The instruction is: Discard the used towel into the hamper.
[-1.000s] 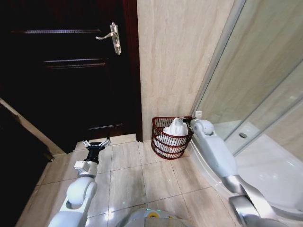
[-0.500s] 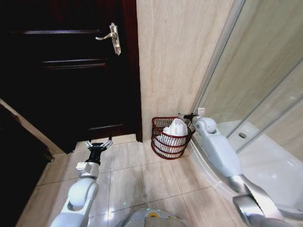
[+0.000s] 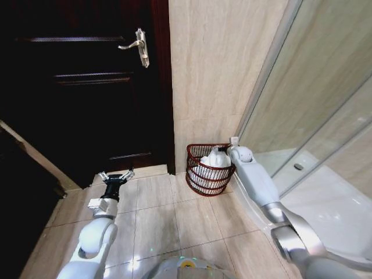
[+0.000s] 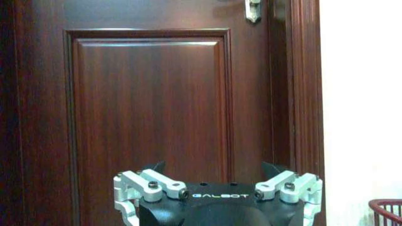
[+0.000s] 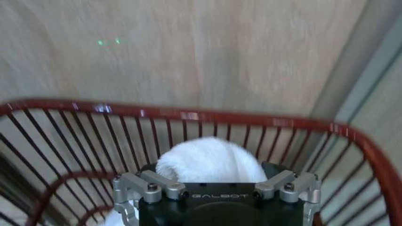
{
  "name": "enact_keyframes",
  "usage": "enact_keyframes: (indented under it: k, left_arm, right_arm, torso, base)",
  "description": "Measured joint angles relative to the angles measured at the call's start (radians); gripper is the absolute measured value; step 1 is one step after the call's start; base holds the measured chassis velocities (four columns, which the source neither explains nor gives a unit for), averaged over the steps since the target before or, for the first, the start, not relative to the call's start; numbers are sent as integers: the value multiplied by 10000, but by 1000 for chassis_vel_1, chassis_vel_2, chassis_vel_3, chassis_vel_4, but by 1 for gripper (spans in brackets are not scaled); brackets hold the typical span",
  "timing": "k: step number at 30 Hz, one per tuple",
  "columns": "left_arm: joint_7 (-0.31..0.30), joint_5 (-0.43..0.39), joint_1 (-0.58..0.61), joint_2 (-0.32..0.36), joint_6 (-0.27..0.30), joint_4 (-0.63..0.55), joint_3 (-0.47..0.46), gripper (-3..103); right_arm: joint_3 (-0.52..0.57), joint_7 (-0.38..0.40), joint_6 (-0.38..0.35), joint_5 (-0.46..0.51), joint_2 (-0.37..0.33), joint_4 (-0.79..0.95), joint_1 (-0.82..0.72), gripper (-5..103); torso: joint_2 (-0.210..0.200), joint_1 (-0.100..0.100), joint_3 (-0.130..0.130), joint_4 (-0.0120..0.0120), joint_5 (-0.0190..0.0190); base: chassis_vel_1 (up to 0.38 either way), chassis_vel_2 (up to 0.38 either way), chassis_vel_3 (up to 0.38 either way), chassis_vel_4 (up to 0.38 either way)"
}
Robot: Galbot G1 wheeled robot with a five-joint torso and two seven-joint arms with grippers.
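- One white fluffy towel sits in your round red-brown wire hamper; your right gripper above it, claw state: open.
- Your left gripper idles, fingers apart, near the dark wooden door.

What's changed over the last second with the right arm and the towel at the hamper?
The right gripper has swung from the hamper's shower-side rim in over its opening, and is now just above the white towel; it is open and does not grip the towel. The towel is still heaped inside the hamper, which hasn't shifted. The left gripper stays open and parked low in front of the door.
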Motion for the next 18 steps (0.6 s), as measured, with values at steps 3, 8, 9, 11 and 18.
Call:
enact_keyframes:
  k: [3,8,9,11,18]
  left_arm:
    - [0,-4,76,2,-2,-69,-74,100]
    - [1,-8,190,0,-2,-228,-137,100]
    - [1,-6,197,-2,0,-248,-132,100]
    - [1,-5,199,-5,5,-268,-120,100]
    - [-36,-23,178,-21,35,-395,-48,100]
  right_arm:
    - [163,-140,-123,-11,12,-187,-191,100]
    - [436,-290,-954,401,-133,192,-565,100]
    - [433,-290,-997,458,-189,326,-604,100]
    - [422,-288,-1015,489,-236,443,-633,100]
    - [482,676,485,1178,-611,1994,-1050,100]
  torso:
    - [1,1,2,0,2]
    - [6,1,5,0,3]
    - [7,1,4,0,0]
    - [8,1,4,0,0]
    - [9,3,6,4,2]
  base:
    - [0,0,0,0]
    - [0,0,0,0]
    - [0,0,0,0]
    - [0,0,0,0]
    - [0,0,0,0]
